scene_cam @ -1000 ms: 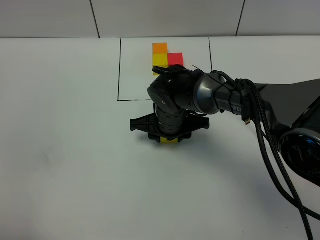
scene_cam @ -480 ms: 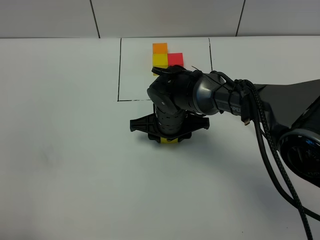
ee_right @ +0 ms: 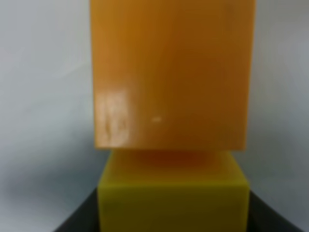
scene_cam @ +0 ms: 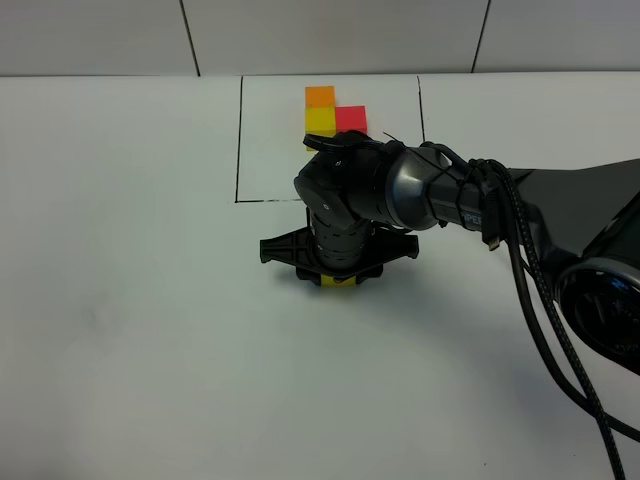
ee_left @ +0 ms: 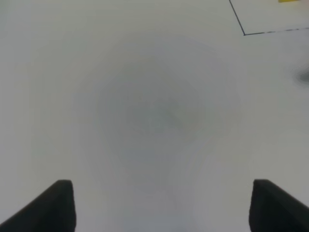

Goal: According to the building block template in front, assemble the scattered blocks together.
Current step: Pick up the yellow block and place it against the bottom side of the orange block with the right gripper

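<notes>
On white tabletop (scene_cam: 120, 300) (black-outlined rectangle (scene_cam: 275, 140) behind): right end effector (scene_cam: 338, 278) pinching yellow block (ee_right: 174, 198); left end effector (ee_left: 161, 205) spread.

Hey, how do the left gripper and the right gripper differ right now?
The left gripper is open, its fingers wide apart; the right gripper is shut. The left gripper holds nothing, with only the white table showing between its fingers; the right gripper grips the yellow block, with the orange block just beyond it. Both have black fingers.
</notes>
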Controlling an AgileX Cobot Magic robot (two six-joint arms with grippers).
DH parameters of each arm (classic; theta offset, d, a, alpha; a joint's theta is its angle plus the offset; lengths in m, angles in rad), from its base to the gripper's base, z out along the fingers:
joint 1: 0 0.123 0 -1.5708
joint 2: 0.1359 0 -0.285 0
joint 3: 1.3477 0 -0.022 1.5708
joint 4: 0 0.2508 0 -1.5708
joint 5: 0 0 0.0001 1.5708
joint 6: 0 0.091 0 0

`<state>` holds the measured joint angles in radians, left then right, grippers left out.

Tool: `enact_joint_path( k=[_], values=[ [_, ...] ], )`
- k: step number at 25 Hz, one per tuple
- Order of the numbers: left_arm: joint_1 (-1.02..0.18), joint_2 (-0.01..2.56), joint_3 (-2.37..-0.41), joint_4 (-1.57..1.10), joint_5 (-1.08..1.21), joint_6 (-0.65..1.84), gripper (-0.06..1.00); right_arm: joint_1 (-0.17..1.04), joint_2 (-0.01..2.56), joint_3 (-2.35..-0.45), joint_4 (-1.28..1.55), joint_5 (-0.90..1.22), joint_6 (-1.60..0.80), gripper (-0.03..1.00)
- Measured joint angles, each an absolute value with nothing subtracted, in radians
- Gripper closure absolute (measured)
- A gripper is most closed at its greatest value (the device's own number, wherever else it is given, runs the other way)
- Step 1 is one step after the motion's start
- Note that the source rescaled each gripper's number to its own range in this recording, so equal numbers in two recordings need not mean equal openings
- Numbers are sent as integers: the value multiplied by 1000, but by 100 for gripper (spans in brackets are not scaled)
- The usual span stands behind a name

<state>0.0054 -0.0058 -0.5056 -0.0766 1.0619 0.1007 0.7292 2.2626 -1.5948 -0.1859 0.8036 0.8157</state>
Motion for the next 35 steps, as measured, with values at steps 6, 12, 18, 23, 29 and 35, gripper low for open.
enact_joint_path(
  k=[6, 12, 18, 23, 29, 35],
  values=[
    [5, -6, -506, -77, 1062, 101, 18, 729, 2264, -1595, -207, 764, 822, 96],
    [5, -6, -506, -77, 1062, 101, 18, 729, 2264, -1595, -211, 759, 824, 96],
    [5, -6, -506, -77, 1062, 101, 18, 729, 2264, -1595, -211, 759, 824, 96],
    [5, -6, -506, -77, 1062, 101, 18, 729, 2264, -1598, -211, 762, 824, 96],
    [5, -6, -506, -77, 1062, 101, 18, 729, 2266, -1600, -211, 766, 824, 96],
    [5, -6, -506, -77, 1062, 101, 18, 729, 2266, -1600, -210, 766, 817, 96]
  ],
)
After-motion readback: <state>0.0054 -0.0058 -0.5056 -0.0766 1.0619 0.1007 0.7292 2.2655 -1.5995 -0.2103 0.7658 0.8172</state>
